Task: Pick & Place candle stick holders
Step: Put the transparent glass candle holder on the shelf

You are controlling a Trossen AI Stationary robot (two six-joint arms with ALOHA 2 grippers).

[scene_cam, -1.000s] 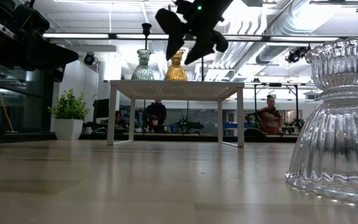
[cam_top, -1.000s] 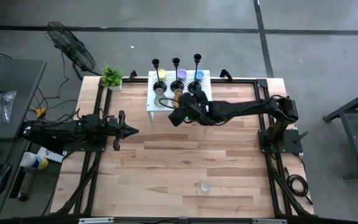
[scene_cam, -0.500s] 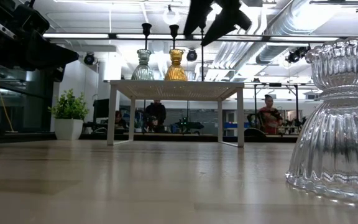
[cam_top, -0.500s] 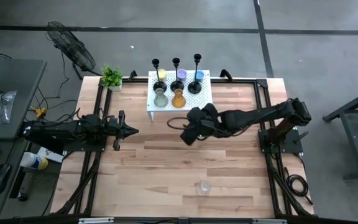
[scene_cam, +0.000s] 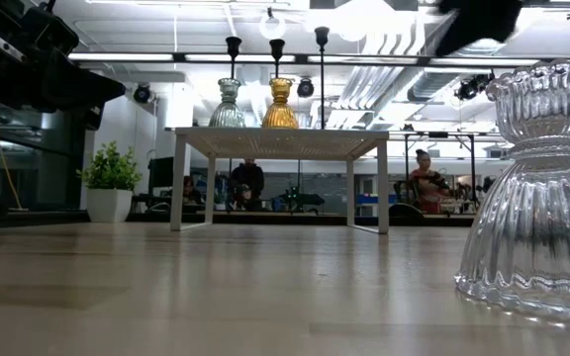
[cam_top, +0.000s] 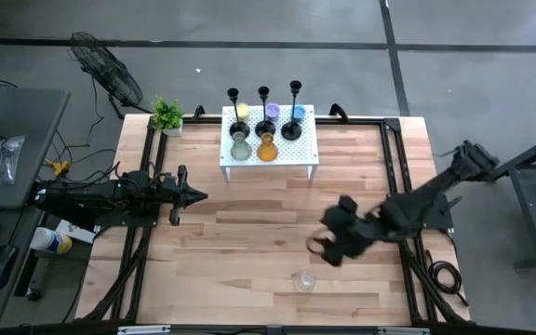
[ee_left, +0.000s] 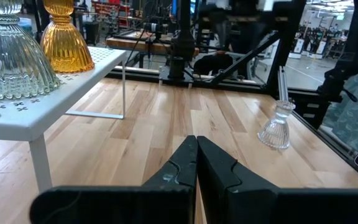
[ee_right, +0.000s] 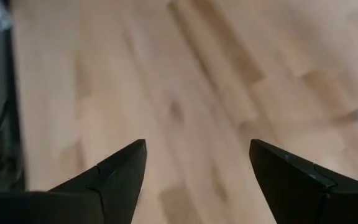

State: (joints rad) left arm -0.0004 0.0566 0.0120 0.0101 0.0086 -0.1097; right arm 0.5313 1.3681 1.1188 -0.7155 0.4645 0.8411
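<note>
One second on, the right pincer (cam_top: 322, 247) has swung, empty and spread, from the white perforated stand (cam_top: 303, 149) toward the clear ribbed glass cup (cam_top: 304, 279), likely the next pick.

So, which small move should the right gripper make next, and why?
Probably ease down toward the clear glass holder, which stands alone on the wooden table. The right gripper hangs open and empty beside it, apart from it. The left gripper waits shut on its own side.
</note>
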